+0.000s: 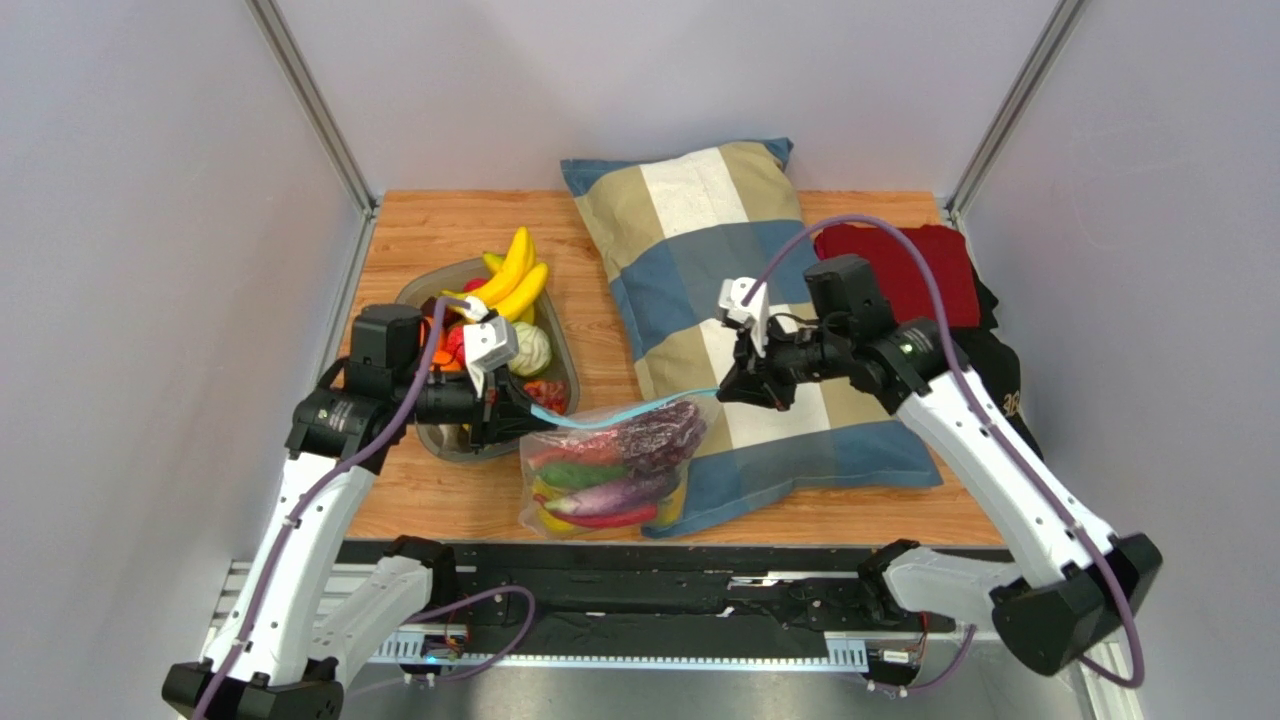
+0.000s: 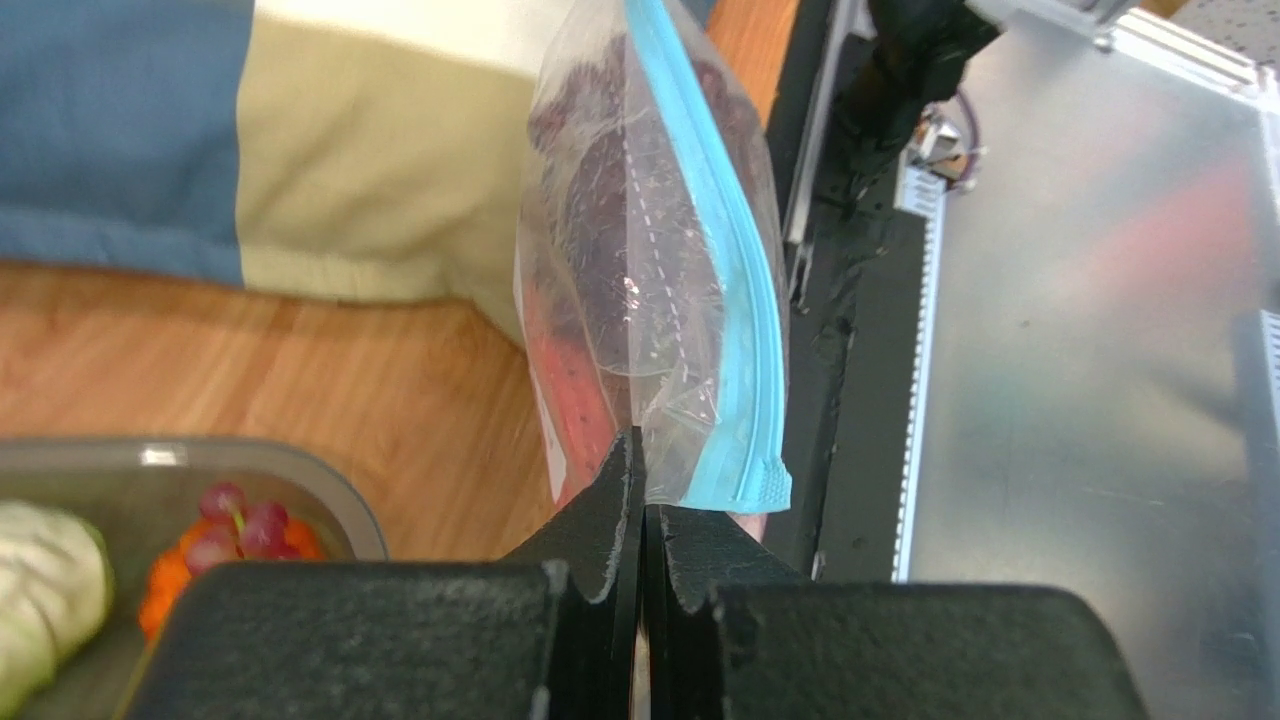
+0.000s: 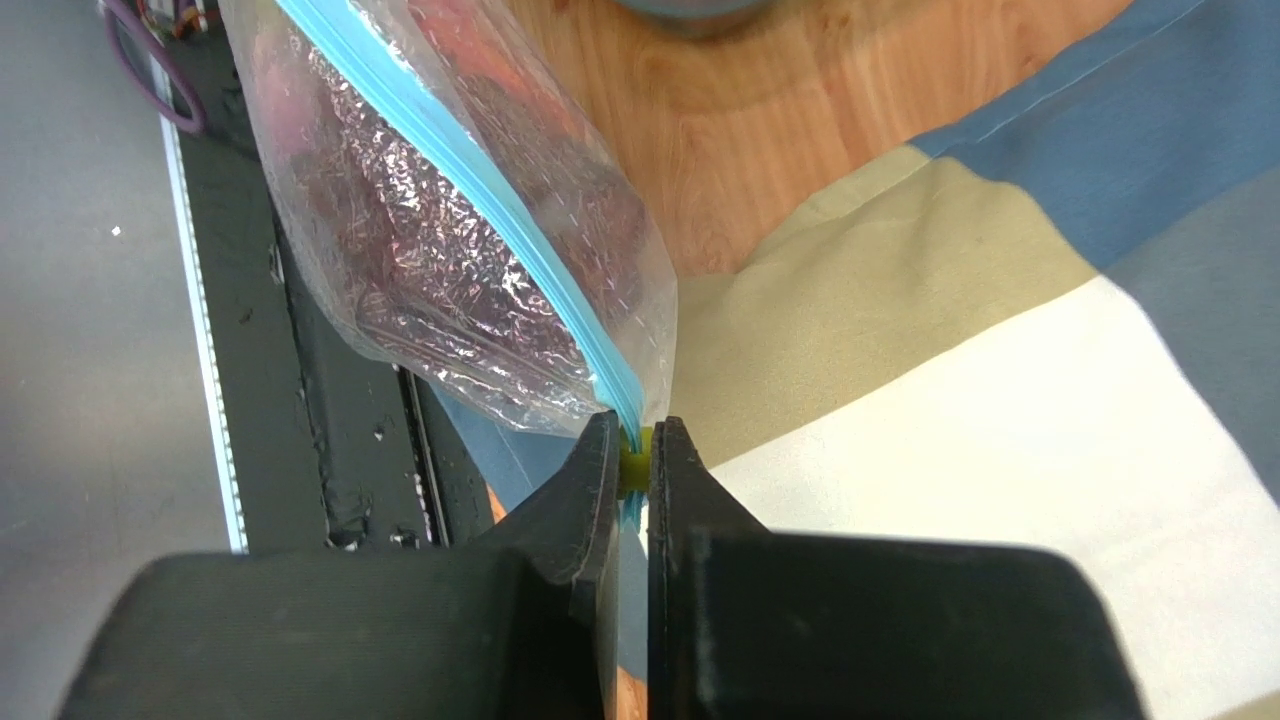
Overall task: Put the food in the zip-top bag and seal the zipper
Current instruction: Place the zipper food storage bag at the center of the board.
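Both arms are pinching the zip-top bag [image 1: 609,468] by its top corners: the left end effector [image 2: 643,453] is clenched on the plastic right beside one end of the blue zipper [image 1: 631,411], and the right end effector [image 3: 637,438] is clamped on the other end. The bag hangs stretched between them at the near edge of the desk [image 1: 436,225], partly over the corner of the checked pillow [image 1: 706,285], with purple, green, red and yellow food [image 1: 601,480] inside. There's more, including bananas [image 1: 514,278], in the grey dish [image 1: 425,281] by the left arm.
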